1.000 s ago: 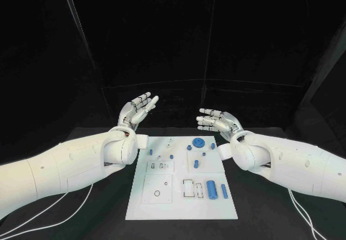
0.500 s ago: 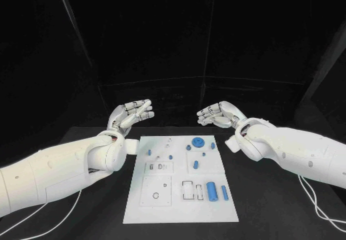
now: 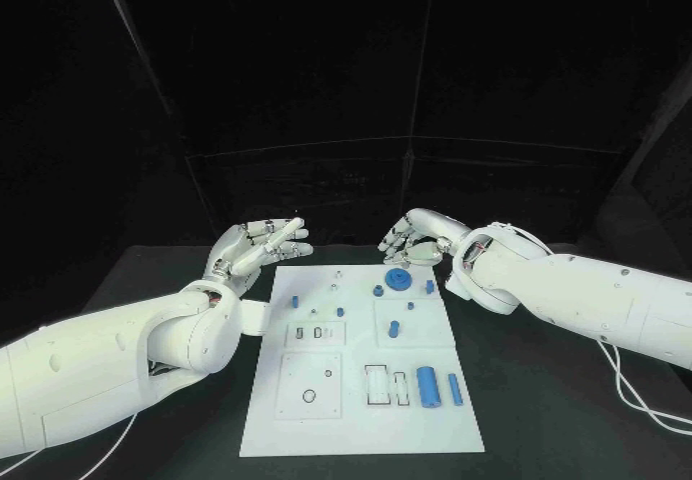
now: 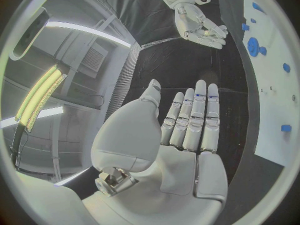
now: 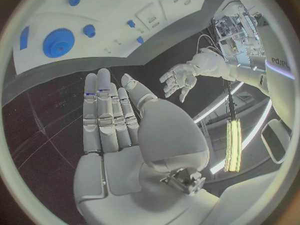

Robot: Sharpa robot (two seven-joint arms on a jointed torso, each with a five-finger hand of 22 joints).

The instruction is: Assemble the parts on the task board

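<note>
Lying on black table (image 3: 548,400), white task board (image 3: 361,420), backdrop seemingly dark curtain.

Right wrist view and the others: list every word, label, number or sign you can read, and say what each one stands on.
"harpa": partial dark letters at the rim of the right wrist view, on a pale surface in the room behind; cut off by the picture's edge, so the whole word cannot be told.
Task board: only outlines and recesses, no readable text.
Left hand and right hand: no readable markings.
</note>
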